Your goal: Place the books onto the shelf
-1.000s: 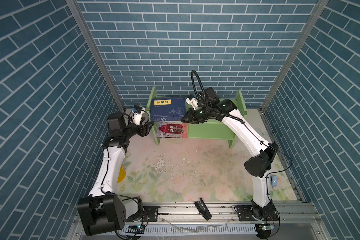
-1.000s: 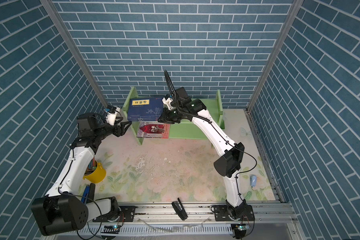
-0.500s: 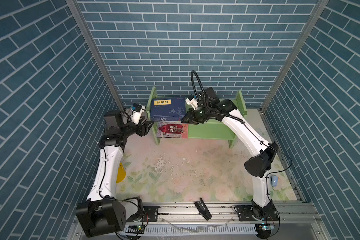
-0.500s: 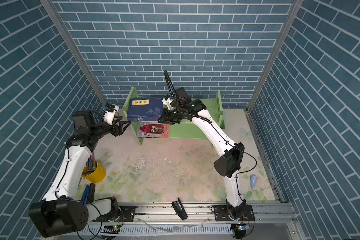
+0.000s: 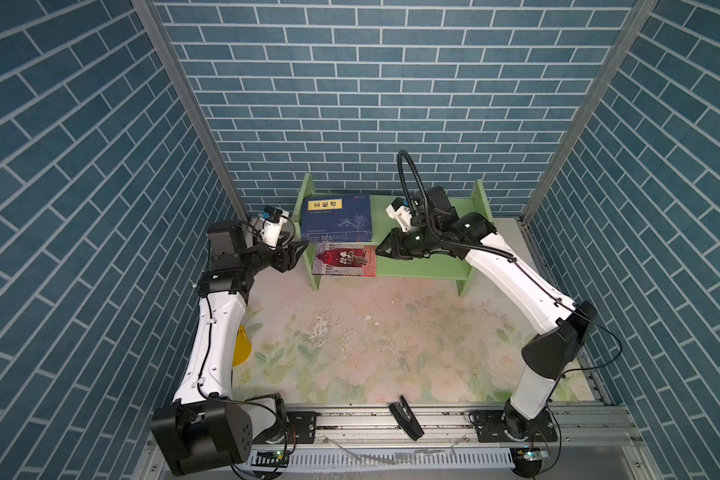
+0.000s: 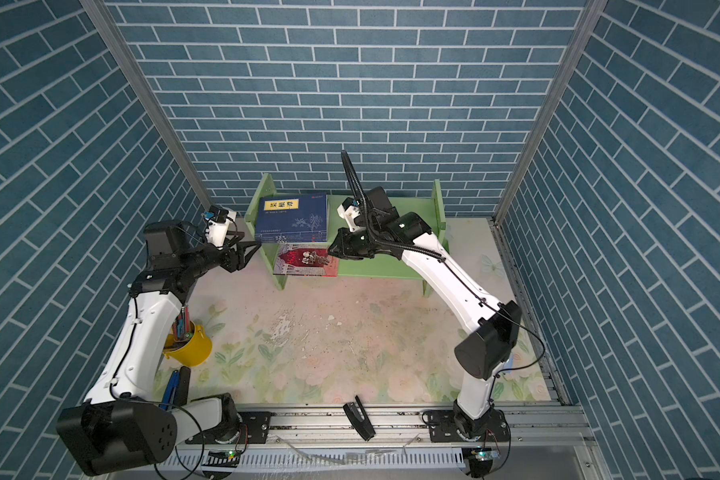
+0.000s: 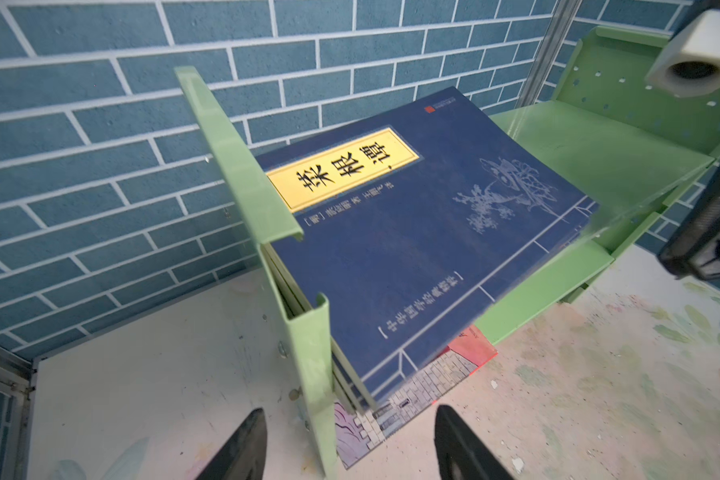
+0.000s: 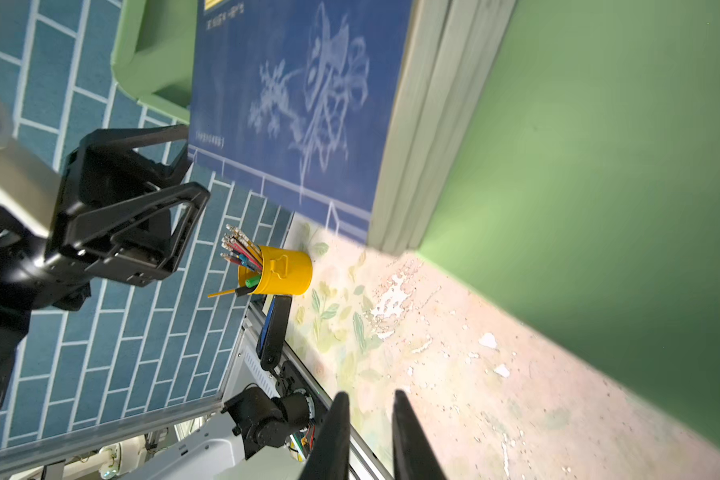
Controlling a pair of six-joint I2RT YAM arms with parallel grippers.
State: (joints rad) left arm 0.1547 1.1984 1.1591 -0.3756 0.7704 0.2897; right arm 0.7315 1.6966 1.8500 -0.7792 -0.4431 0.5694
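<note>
The light green shelf point(image 5: 425, 266) stands against the back wall. A stack of dark blue books point(image 5: 335, 218) with a yellow title label lies flat on the left end of its upper tier. A red-and-grey castle book point(image 5: 344, 261) lies on the lower tier beneath them. My left gripper point(image 5: 298, 253) hangs open just outside the shelf's left side panel point(image 7: 242, 166), and its fingers point(image 7: 250, 440) straddle the panel's front edge. My right gripper point(image 5: 381, 249) sits by the right edge of the red book. A narrow gap shows between its fingertips point(image 8: 368, 399), and nothing is held.
A yellow pen cup point(image 6: 188, 345) stands on the floral mat by the left arm, with a blue-black tool point(image 6: 175, 384) in front of it. A black object point(image 5: 406, 422) lies on the front rail. Brick walls close in on three sides.
The left arm's upper joints have swung toward the left wall while its gripper stays by the shelf's side panel. The right arm has swung toward the right wall, its gripper shifting a little to the right along the shelf.
</note>
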